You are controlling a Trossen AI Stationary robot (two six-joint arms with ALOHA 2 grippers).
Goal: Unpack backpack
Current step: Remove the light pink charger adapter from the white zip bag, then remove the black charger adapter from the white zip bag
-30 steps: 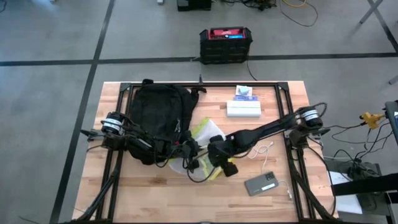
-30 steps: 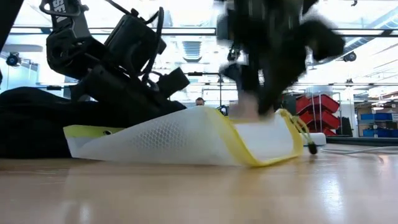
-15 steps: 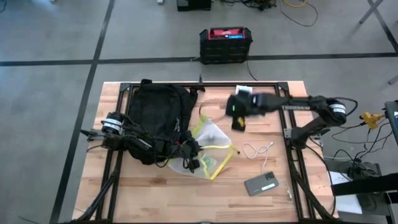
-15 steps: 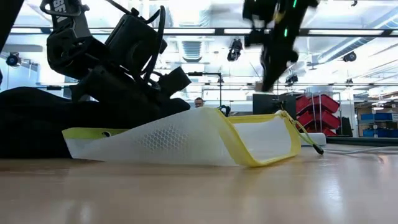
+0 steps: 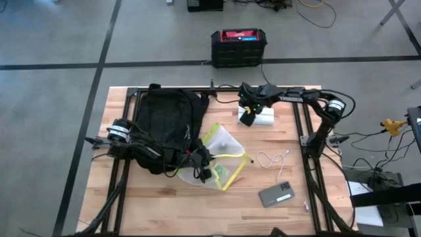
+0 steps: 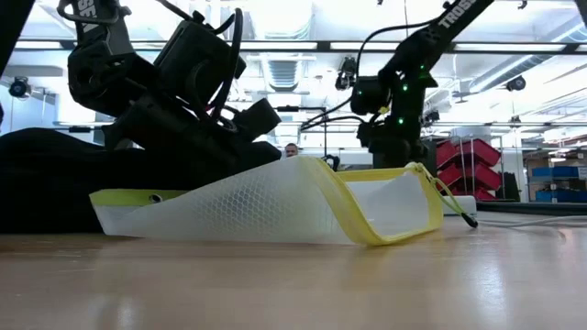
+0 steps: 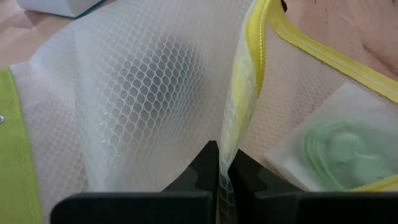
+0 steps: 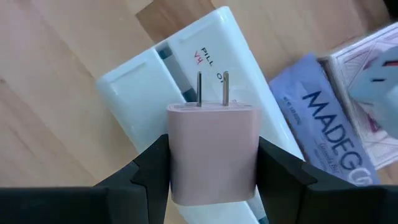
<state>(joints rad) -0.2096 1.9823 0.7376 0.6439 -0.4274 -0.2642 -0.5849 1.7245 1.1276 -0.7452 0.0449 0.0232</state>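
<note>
Pink plug (image 8: 213,149), prongs pointing away from the wrist, sits clamped between the right gripper's (image 5: 248,118) fingers (image 8: 149,168), held above the white box (image 5: 257,115) at the far side of the counter (image 5: 164,204). Just beyond the box lies a small purple-and-white package (image 8: 323,112). The black backpack (image 5: 168,122) lies on the counter's left half. The left gripper (image 5: 205,168) is just beside its near right corner, fingers (image 7: 208,165) pinched on the yellow-edged rim of a mesh pouch (image 5: 220,148). A green coiled item in a clear bag (image 7: 339,149) shows inside the pouch. A white cable (image 5: 273,159) and a phone (image 5: 277,194) lie apart, nearer the right front.
</note>
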